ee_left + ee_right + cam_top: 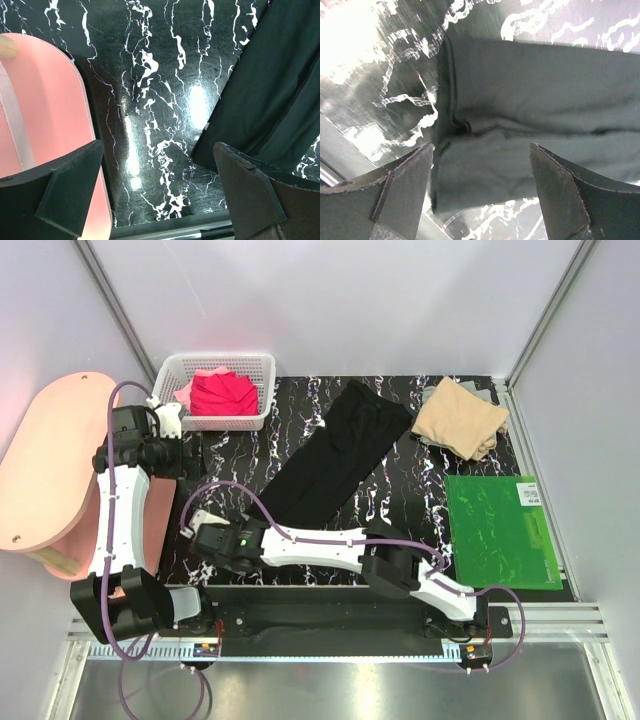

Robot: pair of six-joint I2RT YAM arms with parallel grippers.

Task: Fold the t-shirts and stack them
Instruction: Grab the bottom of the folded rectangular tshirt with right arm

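The black t-shirt [340,455] lies folded into a long strip, diagonal across the marbled table; no print shows. The tan t-shirt [460,418] lies folded at the back right. Red [222,395] and pink [186,392] t-shirts sit bunched in the basket. My right gripper [205,530] is open, low over the strip's near end; its wrist view shows the black fabric [530,100] between the spread fingers of the gripper [481,150], not gripped. My left gripper [185,455] is open and empty above bare table, the black shirt's edge [280,90] right of the gripper [157,150].
A white mesh basket [262,365] stands at the back left. A flat green board [500,530] lies at the right. A pink rounded board [50,470] sits off the table's left side, also in the left wrist view [45,110]. The table's near edge [165,231] is close.
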